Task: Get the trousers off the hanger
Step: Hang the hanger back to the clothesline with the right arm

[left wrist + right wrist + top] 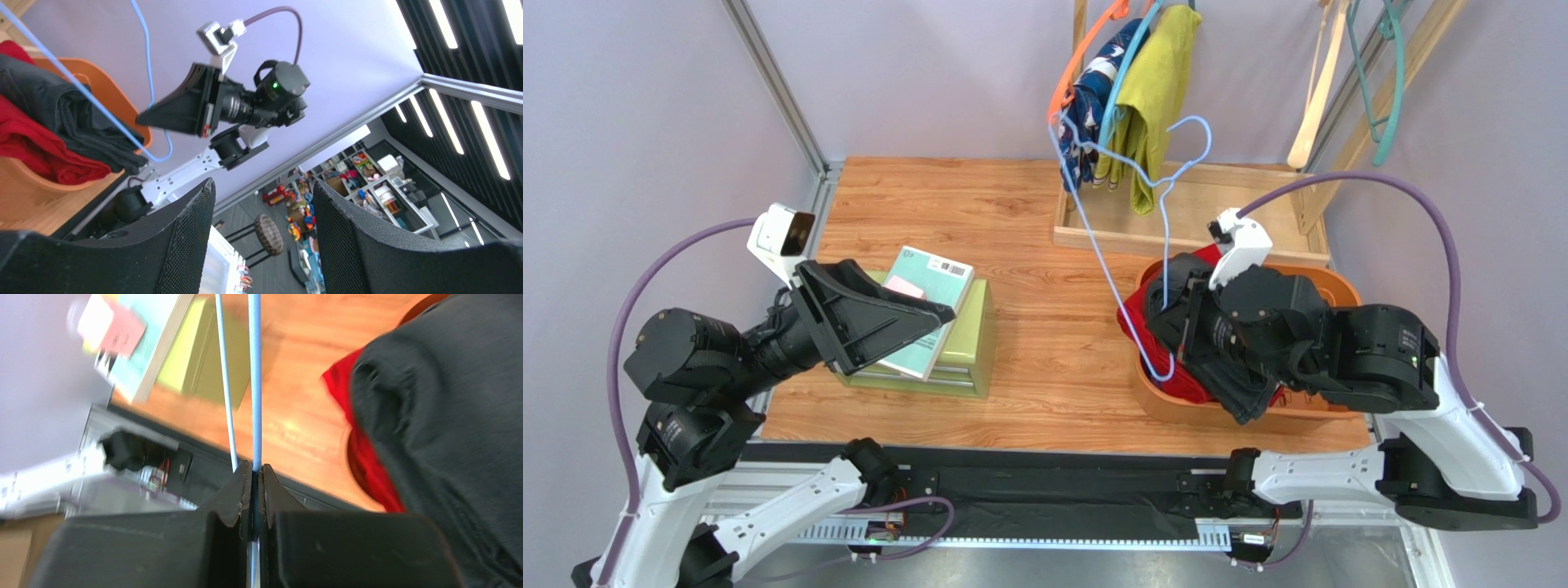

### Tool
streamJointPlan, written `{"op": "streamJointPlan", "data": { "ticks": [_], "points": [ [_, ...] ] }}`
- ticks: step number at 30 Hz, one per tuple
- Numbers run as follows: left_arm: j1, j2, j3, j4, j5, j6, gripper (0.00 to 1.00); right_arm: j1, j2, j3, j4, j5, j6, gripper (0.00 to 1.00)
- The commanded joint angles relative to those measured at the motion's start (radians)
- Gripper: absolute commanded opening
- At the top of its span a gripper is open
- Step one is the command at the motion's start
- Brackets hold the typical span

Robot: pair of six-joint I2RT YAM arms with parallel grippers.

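On my near left, the left jaws stand open and empty, hovering over the books point(928, 312) and touching nothing. Across the surface point(1038, 245) to the right, the right jaws are clamped shut on a thin wire of the blue hanger point(254, 386), which slants up bare from above the basket point(1326, 279) toward the back. I see no cloth on it. The black trousers point(442, 416) lie bunched in the basket on top of the red trousers point(37, 153), which spill over the left rim. The hanger's lower loop hangs in the air above that red cloth.

I judge this pair done: the cloth is off and dropped, and only the hanger is left in hand. Next I need to set it aside.

Farthest back, over the wooden tray point(1210, 214), the navy trousers point(1097, 98) and the yellow-green trousers point(1155, 86) hang on their hangers, so more work remains. That reach calls for one arm to steady a hanger while the other pulls the cloth down.
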Motion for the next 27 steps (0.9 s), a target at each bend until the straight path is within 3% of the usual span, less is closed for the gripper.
{"op": "streamJointPlan", "data": {
  "ticks": [1,6,9,14,22,27],
  "points": [
    [0.003,-0.028,-0.004,-0.078,-0.044,0.034,0.65,-0.1,0.1,0.074,-0.327,0.132,-0.015,0.0],
    [0.003,-0.013,0.0,-0.075,-0.031,0.033,0.65,-0.148,0.14,0.093,-0.315,0.115,-0.063,0.0],
    [0.003,0.013,0.023,-0.081,0.019,0.036,0.64,-0.146,0.114,0.013,-0.205,0.016,-0.206,0.0],
    [0.002,-0.028,-0.01,-0.096,-0.044,0.041,0.64,-0.148,0.007,-0.056,-0.073,-0.026,-0.274,0.0],
    [0.003,-0.015,-0.02,-0.076,-0.029,0.016,0.64,-0.148,-0.13,0.018,0.021,0.094,-0.288,0.0],
    [0.003,0.039,-0.001,-0.046,0.014,-0.01,0.63,-0.149,-0.076,0.113,-0.158,0.321,-0.193,0.0]
  ]
}}
